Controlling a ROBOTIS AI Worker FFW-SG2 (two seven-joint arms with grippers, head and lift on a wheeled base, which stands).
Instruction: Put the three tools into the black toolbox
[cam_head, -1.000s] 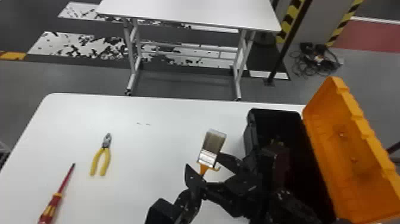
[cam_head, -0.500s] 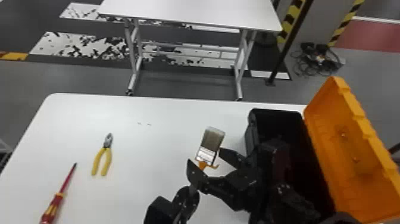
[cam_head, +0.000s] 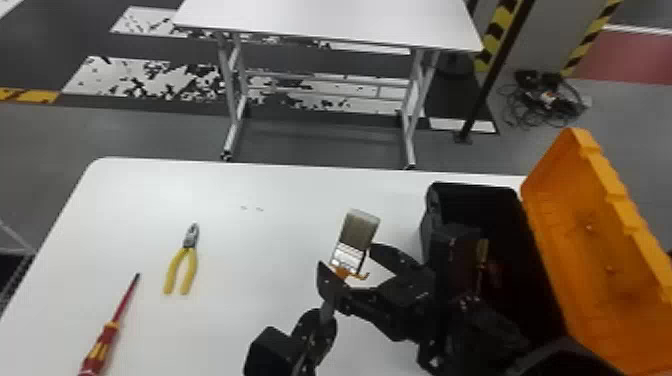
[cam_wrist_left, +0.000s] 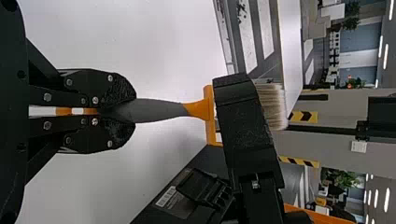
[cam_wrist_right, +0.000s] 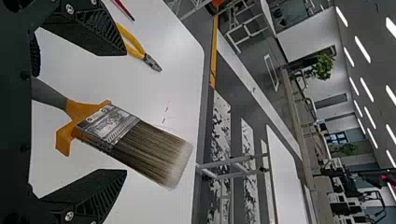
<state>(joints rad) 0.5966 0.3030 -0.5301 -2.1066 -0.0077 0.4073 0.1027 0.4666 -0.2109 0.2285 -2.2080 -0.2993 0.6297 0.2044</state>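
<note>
left of the black toolbox (cam_head: 470, 195), the left hand (cam_wrist_left: 133, 111) clamps the paintbrush (cam_head: 357, 231) by its handle, neck lying between the toolbox-side right hand (cam_wrist_right: 126, 112)'s parted fingers

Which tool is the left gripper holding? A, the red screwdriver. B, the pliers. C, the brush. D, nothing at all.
C: the left gripper is shut on the grey handle of the brush, while the pliers and the red screwdriver lie on the near white table.
</note>
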